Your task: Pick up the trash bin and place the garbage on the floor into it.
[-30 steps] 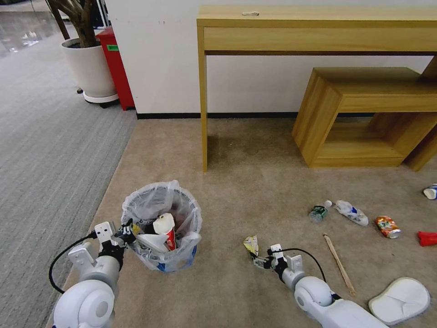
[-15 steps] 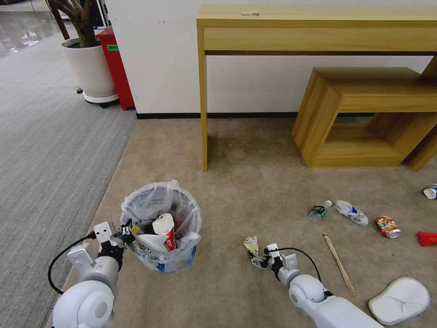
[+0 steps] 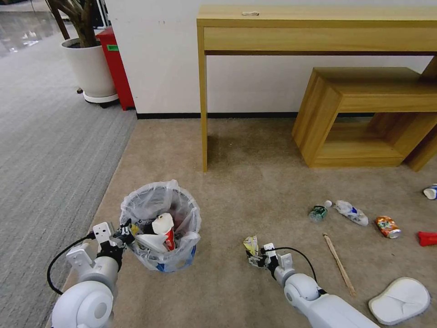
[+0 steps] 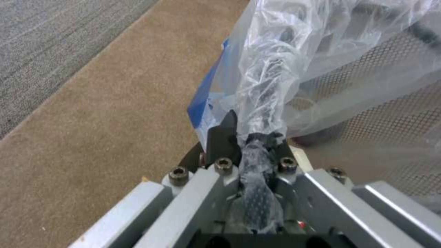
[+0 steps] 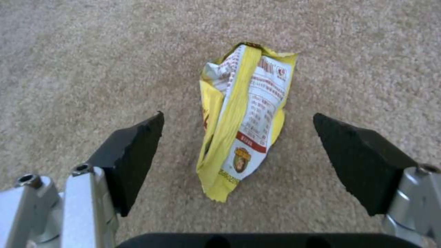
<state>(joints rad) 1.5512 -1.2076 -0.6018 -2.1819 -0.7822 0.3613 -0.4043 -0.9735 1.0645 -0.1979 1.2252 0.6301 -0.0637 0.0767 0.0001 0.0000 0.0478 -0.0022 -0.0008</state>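
The yellow wrapper [image 5: 243,120] on the floor [image 5: 92,51] carries rows of small red print on a white panel, a red band and a round badge with a figure near its lower end; none of the characters can be made out. No other thing bears wording that can be read

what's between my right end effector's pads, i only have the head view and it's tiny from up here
Observer: A crumpled yellow snack wrapper with red and white print lies on the beige short-pile carpet, centred between the black pads of the right end effector.
Operator: closed on it yet
Observer: No, the pads stand wide open, clear of the wrapper on both sides.
Operator: and the left one, got the bin or just the bag
Observer: The left end effector pinches just the clear plastic liner of the small round trash bin.
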